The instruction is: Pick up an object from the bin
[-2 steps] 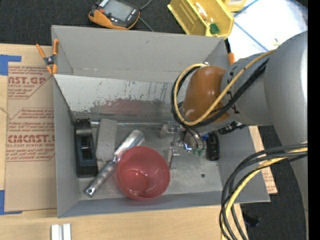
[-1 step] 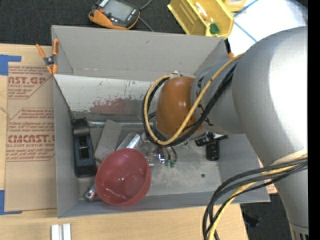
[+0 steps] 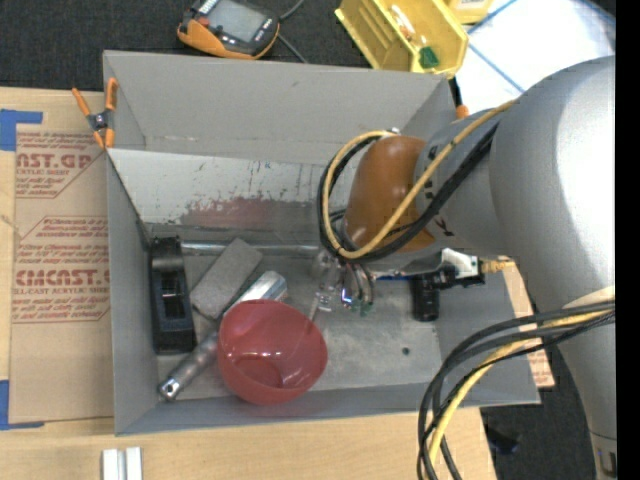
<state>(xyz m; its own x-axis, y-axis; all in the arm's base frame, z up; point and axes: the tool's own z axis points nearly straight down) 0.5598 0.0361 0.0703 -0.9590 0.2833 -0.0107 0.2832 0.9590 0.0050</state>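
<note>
My hand (image 3: 340,293) is low in the middle of the bin (image 3: 250,108), just beside the red bowl (image 3: 272,353) and near the silver cylinder (image 3: 255,290). Apart or together? Can't tell. I judge this the approach; next I must settle on one piece, clamp and lift.

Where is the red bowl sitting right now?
Camera view: the red bowl lies in the lower middle of the bin, just below-left of the end effector, with the silver cylinder at its upper left.
</note>
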